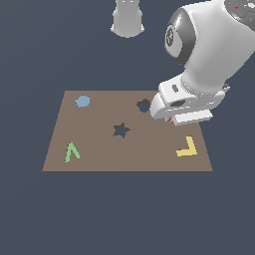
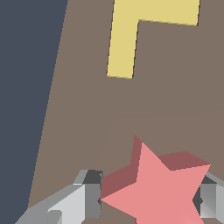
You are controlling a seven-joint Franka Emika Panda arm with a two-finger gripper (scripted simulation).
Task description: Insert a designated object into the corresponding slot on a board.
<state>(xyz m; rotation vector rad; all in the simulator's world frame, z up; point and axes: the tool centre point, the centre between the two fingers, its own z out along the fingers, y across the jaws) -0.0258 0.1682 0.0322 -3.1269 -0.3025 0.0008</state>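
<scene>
The hand (image 2: 148, 199) is closing its two grey fingers (image 2: 83, 199) on the salmon-red star (image 2: 162, 192), one finger at each side of the piece, so the pick-up is looking done or all but done; in the exterior view the hand (image 1: 174, 118) is sitting low over the board's (image 1: 99, 149) right side, with only a sliver of red showing beneath it, and whether the star is lifting clear of the board I cannot tell; the yellow L-shaped piece (image 1: 187, 147) is lying just nearer on the right; the star-shaped slot (image 1: 121, 130) is standing empty, well to the exterior view's left of the hand, with the rounded hole (image 1: 144, 105) farther back; carrying, aligning and inserting are all remaining.
</scene>
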